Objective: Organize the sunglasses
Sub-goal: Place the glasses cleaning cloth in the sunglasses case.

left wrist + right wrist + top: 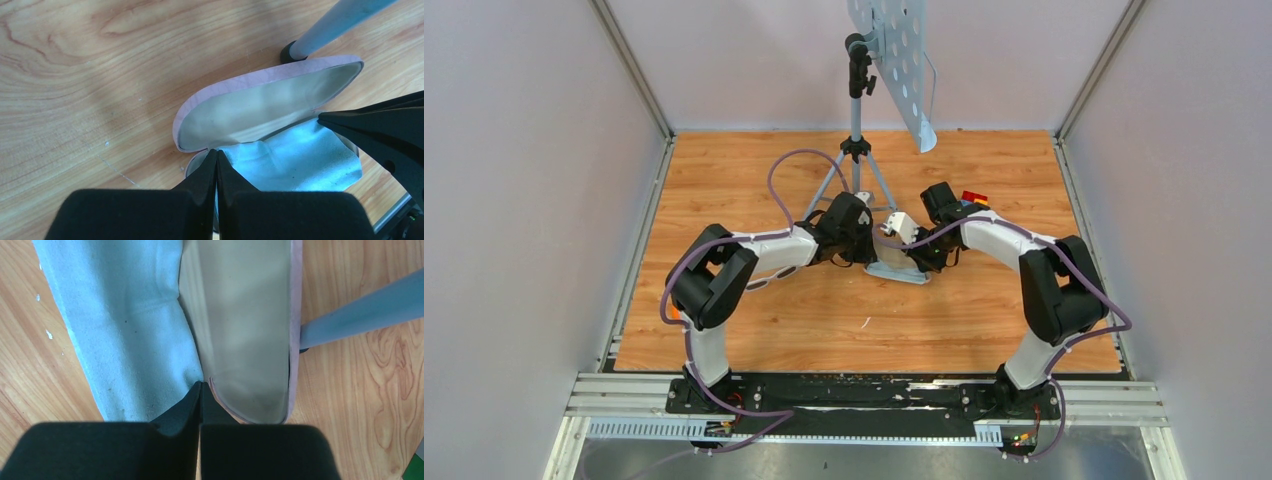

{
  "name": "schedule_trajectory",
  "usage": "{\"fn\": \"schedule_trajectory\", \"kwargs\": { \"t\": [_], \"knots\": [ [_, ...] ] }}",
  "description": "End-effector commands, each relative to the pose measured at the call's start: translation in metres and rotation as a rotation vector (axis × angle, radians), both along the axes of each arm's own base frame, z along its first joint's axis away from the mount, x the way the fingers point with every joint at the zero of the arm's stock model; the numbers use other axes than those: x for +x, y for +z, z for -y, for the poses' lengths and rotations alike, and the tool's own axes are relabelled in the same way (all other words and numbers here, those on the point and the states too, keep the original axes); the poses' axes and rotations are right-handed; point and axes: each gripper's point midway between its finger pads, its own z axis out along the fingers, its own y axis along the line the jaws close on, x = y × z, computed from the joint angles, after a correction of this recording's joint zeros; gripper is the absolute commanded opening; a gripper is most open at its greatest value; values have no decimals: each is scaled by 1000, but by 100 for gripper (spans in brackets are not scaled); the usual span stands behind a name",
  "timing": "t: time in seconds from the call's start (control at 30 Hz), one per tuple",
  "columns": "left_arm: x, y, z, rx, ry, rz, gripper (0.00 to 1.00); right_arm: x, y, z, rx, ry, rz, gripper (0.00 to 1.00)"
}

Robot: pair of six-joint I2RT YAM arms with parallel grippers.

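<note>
At frame centre the left pincer (216, 156) and right pincer (200, 388) each have their 2 fingers together. Their tips sit at the blue cloth (300, 160) lying across the open pink case (240, 84), likely to tuck it in. The sunglasses lie on the table by the left arm.
</note>
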Motion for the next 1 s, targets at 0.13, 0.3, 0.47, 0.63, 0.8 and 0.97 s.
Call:
{"fn": "schedule_trajectory", "kwargs": {
  "t": [0.13, 0.3, 0.47, 0.63, 0.8, 0.97],
  "knots": [
    [1, -11, 4, 10, -4, -20, 0, 4, -3, 3, 3, -19, -7, 0],
    [1, -10, 4, 9, 0, -19, 0, 6, -4, 3, 2, -22, -3, 0],
    [2, -10, 2, 13, 10, -13, 0, 6, -7, 3, 3, -27, -2, 0],
    [2, -11, 3, 13, 9, -16, 0, 6, -8, 5, 0, -30, -1, 0],
    [2, -12, 2, 16, 8, -14, 0, 4, -9, 6, -1, -31, -5, 0],
    [2, -13, 3, 16, 3, -12, 0, 4, -10, 6, -4, -31, -6, 0]
  ]
}}
